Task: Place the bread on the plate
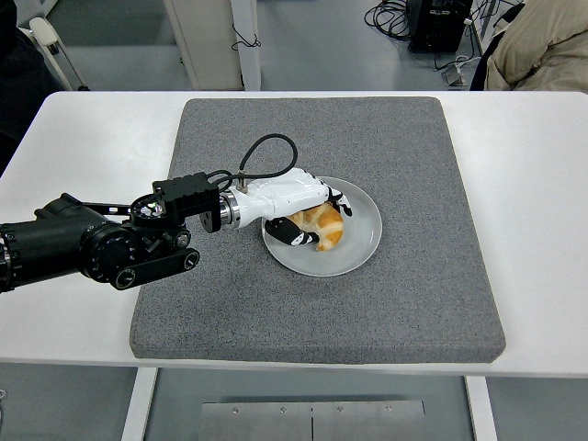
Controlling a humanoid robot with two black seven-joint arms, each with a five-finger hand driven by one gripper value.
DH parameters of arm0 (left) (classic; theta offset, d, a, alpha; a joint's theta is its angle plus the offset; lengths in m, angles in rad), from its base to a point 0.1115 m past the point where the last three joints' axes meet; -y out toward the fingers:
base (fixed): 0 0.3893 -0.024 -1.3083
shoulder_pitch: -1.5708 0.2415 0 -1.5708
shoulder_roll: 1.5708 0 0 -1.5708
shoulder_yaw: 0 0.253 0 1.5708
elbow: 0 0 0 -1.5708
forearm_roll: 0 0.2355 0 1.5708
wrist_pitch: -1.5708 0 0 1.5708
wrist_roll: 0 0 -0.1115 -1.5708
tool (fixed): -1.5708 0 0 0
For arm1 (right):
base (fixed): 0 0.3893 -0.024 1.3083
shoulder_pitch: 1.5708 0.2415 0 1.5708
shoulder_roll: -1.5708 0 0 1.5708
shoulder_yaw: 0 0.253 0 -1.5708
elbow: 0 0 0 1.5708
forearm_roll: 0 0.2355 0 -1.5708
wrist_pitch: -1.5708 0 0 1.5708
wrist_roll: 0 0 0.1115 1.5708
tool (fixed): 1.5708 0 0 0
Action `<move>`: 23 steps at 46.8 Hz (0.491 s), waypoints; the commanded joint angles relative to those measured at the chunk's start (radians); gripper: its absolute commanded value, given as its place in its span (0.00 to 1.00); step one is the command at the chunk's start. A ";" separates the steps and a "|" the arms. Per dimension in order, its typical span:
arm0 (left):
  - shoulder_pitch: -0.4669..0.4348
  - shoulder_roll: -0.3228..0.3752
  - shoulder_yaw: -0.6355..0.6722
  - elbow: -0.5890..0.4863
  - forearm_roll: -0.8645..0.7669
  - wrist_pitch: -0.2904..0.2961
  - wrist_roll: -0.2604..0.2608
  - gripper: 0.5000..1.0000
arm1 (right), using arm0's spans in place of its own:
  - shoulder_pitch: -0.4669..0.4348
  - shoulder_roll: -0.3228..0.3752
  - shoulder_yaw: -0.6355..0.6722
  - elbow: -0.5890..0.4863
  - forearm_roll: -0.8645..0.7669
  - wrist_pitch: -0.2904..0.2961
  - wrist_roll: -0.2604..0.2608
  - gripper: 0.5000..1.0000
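**Bread down on the plate, left hand around it**

White desk (83, 138) spread with a square grey mat (413, 184). On the mat, at about its middle, a round pale plate (363, 243). On the plate's left half, the bread (323, 225): a golden, curved croissant-like piece, lying on the plate's surface rather than raised above it.

From the picture's left edge, the black left arm (83, 246), low over the desk and the mat's left side, ending in a white left hand (299, 207) with a black cable (266, 152) looped above the wrist. Hand reaching over the plate's left rim, palm down on top of the bread. Dark-tipped fingers (338, 200) curled over the far side of the bread, thumb (294, 234) tucked against its near side, so clasping the bread between them, in contact with it on both sides. Right part of the bread bare and visible past the fingertips.

Right arm out of the picture.

At the top right corner, beyond the desk, part of a person in a beige garment (542, 41). More cables (395, 16) on the floor behind the desk, at the top.
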 commanded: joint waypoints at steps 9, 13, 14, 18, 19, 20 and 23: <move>0.004 0.000 -0.002 -0.001 -0.011 0.003 -0.001 0.77 | 0.000 0.000 0.000 0.000 0.000 0.000 0.000 1.00; 0.015 0.000 -0.003 0.001 -0.011 0.003 -0.001 0.83 | 0.000 0.000 0.000 0.000 0.000 0.000 0.000 1.00; 0.016 0.002 -0.003 -0.001 -0.011 0.003 -0.001 0.84 | 0.000 0.000 0.001 0.000 0.000 0.000 0.000 1.00; 0.025 0.000 -0.003 -0.001 -0.011 0.001 -0.001 0.86 | 0.000 0.000 0.000 0.000 0.000 0.000 0.000 1.00; 0.027 0.000 -0.003 -0.001 -0.011 0.003 -0.001 0.87 | 0.000 0.000 0.000 0.000 0.000 0.000 0.000 1.00; 0.028 0.000 -0.003 -0.001 -0.011 0.001 -0.001 0.87 | 0.000 0.000 0.000 0.000 0.000 0.000 0.000 1.00; 0.030 0.000 -0.005 -0.001 -0.013 0.001 -0.001 0.90 | 0.000 0.000 0.001 0.000 0.000 0.000 0.000 1.00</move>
